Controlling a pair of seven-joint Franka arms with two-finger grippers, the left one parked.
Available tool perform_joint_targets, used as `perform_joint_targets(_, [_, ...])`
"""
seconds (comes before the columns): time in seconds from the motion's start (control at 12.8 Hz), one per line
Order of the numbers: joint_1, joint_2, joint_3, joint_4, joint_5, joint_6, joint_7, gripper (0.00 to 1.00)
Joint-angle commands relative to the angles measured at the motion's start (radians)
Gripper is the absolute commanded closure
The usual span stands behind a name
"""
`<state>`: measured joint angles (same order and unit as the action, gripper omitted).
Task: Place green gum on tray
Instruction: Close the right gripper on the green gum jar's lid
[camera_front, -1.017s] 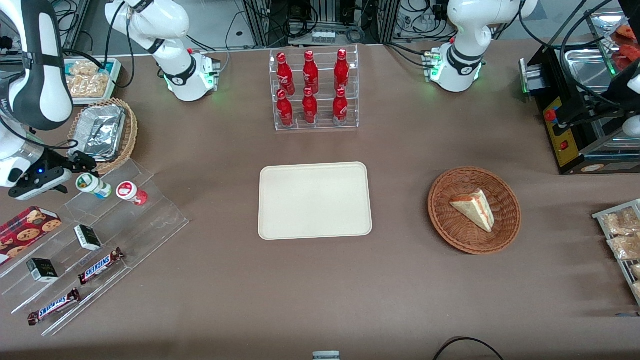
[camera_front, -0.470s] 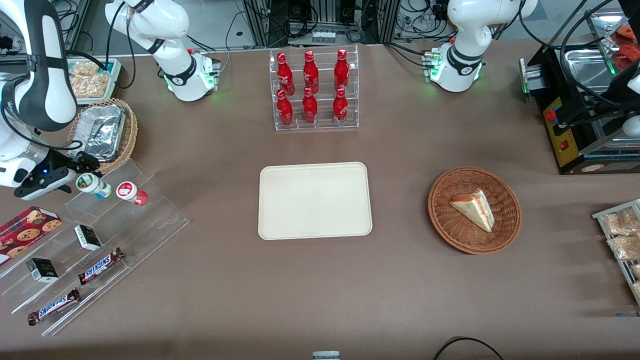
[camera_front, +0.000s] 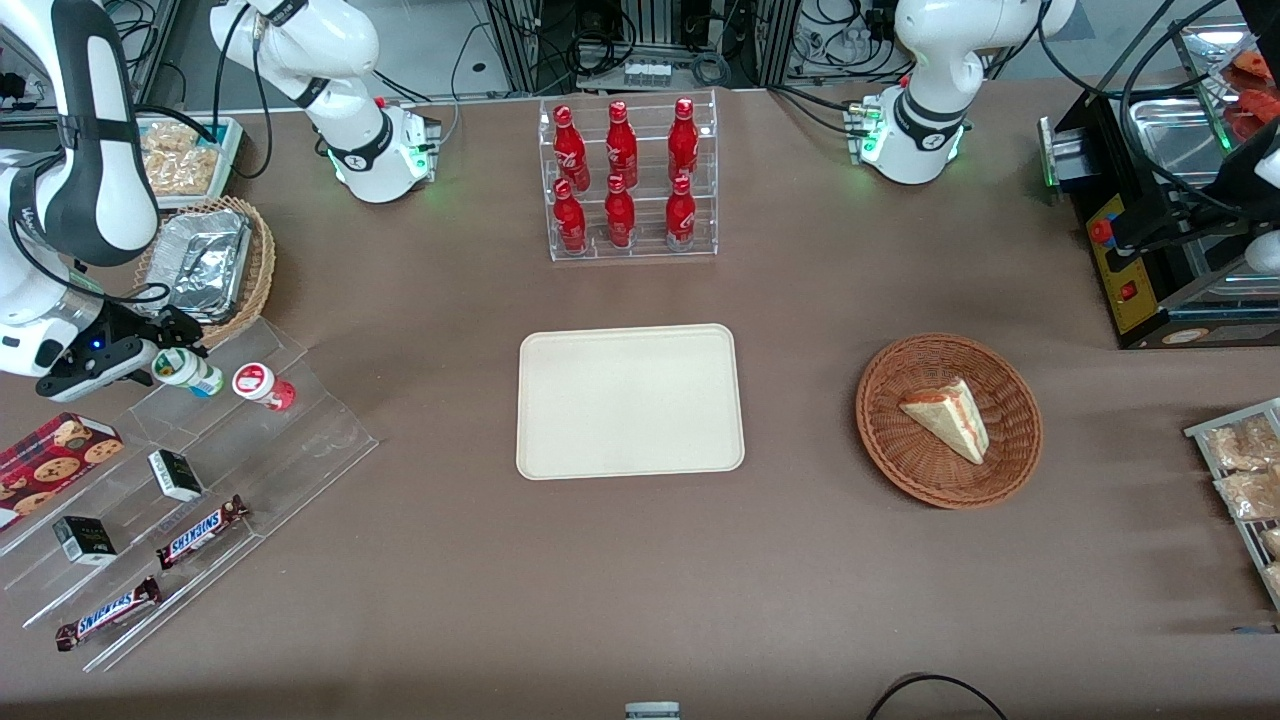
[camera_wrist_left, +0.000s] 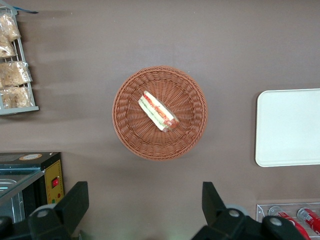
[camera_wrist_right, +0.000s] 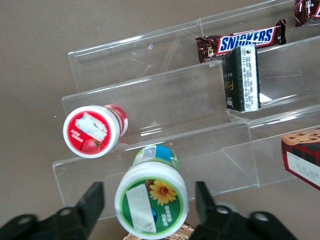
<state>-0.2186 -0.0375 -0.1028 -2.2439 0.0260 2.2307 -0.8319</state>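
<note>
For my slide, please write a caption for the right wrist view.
Open gripper straddles the green gum on the clear stepped rack, beside the red-lidded bottle.

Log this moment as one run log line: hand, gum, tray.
hand: open, straddling green gum | green gum: upright on clear stepped rack, beside red-lidded bottle, not gripped | tray: nothing on it

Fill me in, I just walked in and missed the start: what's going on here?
The right arm is going for the green gum, which stands on the top step of a clear acrylic stand beside a red-lidded gum bottle. The gripper is open, its fingers on either side of the green gum without closing on it. The cream tray at mid-table holds nothing yet.
</note>
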Motion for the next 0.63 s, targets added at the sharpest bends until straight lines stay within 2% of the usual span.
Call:
perform_joint_targets(0.0, [-0.004,0.007,0.003,0.001,0.012,0.021,-0.018,1.0])
perform_joint_targets(0.23, [0.002,-0.002,0.006,0.039,0.011,-0.028,-0.023,1.0])
perform_joint_targets(0.55, [0.036,-0.009,0.014,0.212,0.011,-0.277,-0.006,1.0])
